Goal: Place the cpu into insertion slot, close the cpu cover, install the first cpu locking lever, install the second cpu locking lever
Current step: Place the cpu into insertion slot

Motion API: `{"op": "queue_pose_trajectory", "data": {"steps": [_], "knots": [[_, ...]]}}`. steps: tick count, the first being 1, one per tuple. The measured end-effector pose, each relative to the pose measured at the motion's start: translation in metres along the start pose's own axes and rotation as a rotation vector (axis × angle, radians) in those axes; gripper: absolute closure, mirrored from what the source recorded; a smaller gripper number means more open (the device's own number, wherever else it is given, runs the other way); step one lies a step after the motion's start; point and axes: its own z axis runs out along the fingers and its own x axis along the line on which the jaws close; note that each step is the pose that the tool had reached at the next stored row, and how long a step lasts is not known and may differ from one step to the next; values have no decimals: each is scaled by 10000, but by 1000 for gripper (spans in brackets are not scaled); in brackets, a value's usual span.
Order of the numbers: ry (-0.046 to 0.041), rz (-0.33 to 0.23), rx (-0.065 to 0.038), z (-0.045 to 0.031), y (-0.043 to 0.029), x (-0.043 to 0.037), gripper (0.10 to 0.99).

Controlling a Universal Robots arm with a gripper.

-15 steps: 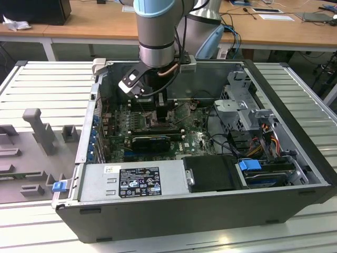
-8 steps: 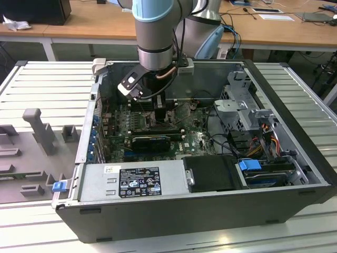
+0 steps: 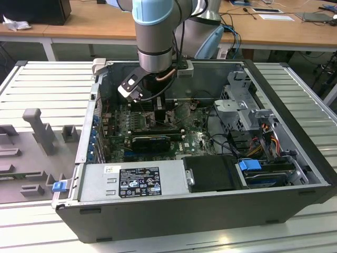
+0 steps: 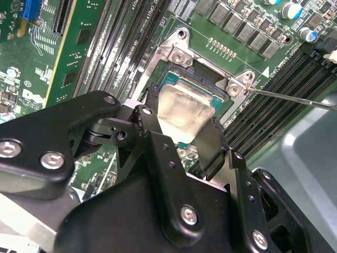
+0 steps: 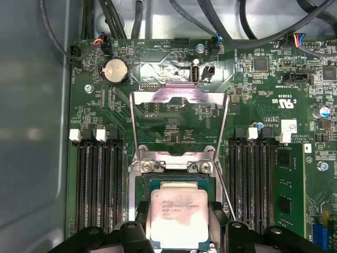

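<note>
First wrist view looks down on a green motherboard [image 5: 105, 105] studded with small components, with a round silver coin battery [image 5: 116, 69] and rows of long black memory slots [image 5: 97, 179] flanking the socket. The cpu [image 5: 178, 208] is a small flat square with a dull, pale grey metal top that has rounded corners and faint print. It sits directly over the square socket opening, level with the board, though I cannot tell if it is fully seated. The cpu cover [image 5: 179, 96] is a thin, shiny metal frame with a square window. It stands swung open on its hinge, on the far side of the socket from the chip.

The gripper [image 5: 180, 224] is matt black, built of angular bolted links. Its fingers [image 4: 210, 147] are drawn in against two opposite edges of the cpu, pinching it between them. In the second wrist view a thin, bare steel locking lever [image 4: 295, 98] runs out from a socket corner, unlatched.

In the exterior view the arm [image 3: 152, 31] reaches down into an open dark grey computer case [image 3: 210, 211]
</note>
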Motion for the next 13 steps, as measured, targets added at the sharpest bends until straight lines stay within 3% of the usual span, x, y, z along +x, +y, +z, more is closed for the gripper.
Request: {"op": "queue_pose_trajectory", "data": {"steps": [13], "knots": [[-7, 56, 1, 40, -3, -1, 561]]}}
